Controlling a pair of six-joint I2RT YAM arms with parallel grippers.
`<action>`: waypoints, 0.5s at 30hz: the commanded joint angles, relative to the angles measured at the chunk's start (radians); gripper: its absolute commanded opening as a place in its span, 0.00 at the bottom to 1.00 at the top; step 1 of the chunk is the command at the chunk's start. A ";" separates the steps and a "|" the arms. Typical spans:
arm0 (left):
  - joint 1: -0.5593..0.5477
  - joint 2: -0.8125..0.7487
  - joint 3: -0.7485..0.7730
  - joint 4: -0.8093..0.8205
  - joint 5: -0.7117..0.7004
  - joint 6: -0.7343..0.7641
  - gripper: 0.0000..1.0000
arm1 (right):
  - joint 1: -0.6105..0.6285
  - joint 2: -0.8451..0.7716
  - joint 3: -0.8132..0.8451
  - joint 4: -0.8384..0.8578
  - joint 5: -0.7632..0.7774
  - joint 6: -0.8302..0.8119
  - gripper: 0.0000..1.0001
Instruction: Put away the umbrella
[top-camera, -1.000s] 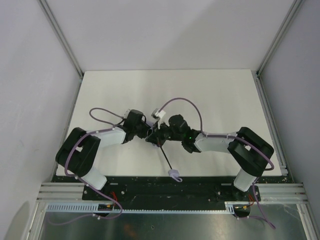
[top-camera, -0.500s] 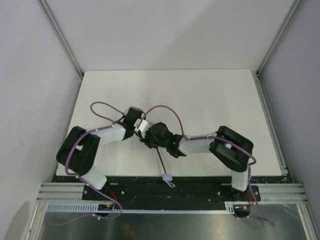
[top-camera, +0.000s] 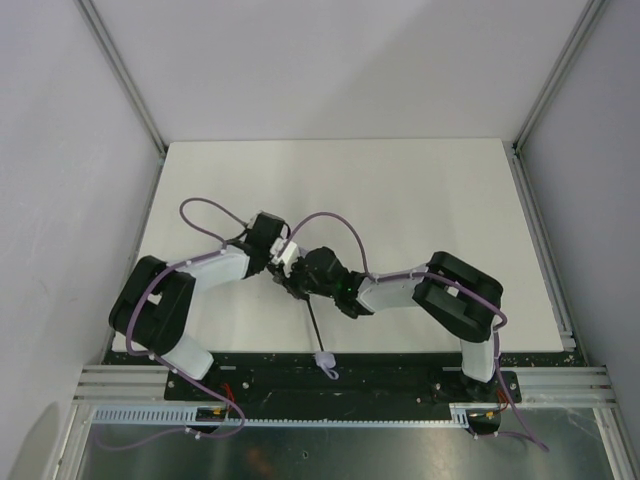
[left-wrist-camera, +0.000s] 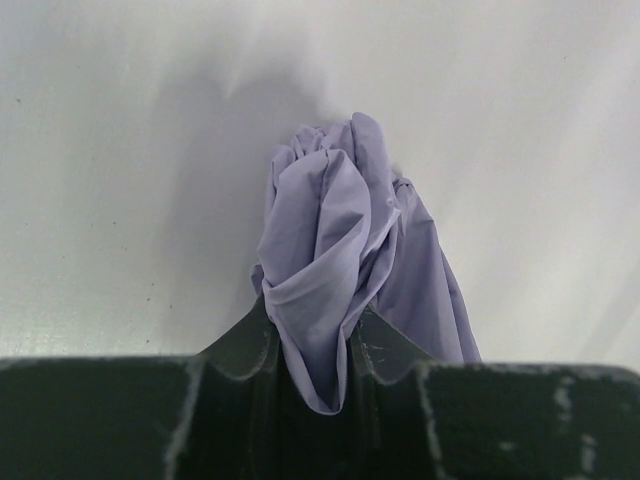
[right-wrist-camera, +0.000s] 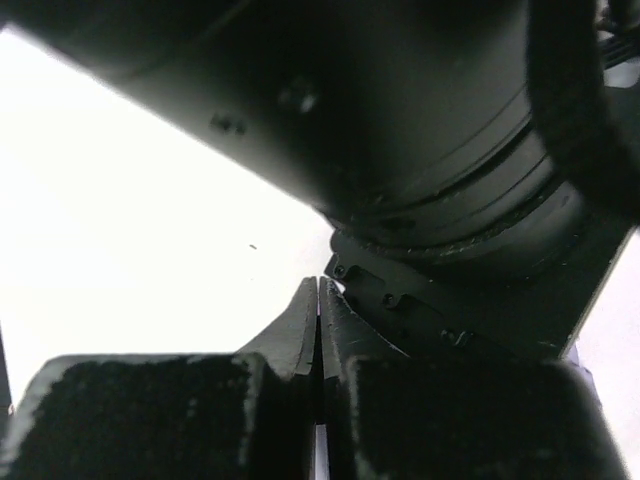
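Note:
The umbrella's pale lavender canopy (left-wrist-camera: 330, 220) is bunched up and pinched between the jaws of my left gripper (left-wrist-camera: 318, 315), just above the white table. From above, the thin black shaft (top-camera: 314, 325) runs from the two grippers toward the near edge, ending at the small lavender handle (top-camera: 325, 360) with its loop. My left gripper (top-camera: 290, 266) and right gripper (top-camera: 306, 281) meet tip to tip at the top of the shaft. My right gripper (right-wrist-camera: 319, 287) has its jaws pressed together with a thin pale sliver between them; what it pinches is mostly hidden.
The left arm's black wrist (right-wrist-camera: 450, 150) fills the upper right of the right wrist view, very close to my right fingers. The table's near edge and the black base rail (top-camera: 330, 380) lie just under the handle. Grey walls surround the table (top-camera: 400, 190).
Both grippers have moved slightly left together with the umbrella. The shaft has swung steeper and the handle has shifted left toward the near edge. The right arm has folded in.

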 joint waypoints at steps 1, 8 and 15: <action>-0.005 0.011 -0.029 -0.440 0.106 0.051 0.00 | -0.094 0.016 -0.098 0.065 0.101 -0.072 0.00; 0.028 0.016 -0.009 -0.426 0.147 -0.013 0.00 | -0.131 0.004 -0.190 0.212 0.066 0.038 0.00; 0.027 0.039 0.007 -0.416 0.146 -0.031 0.00 | -0.230 0.046 -0.212 0.278 -0.052 0.179 0.00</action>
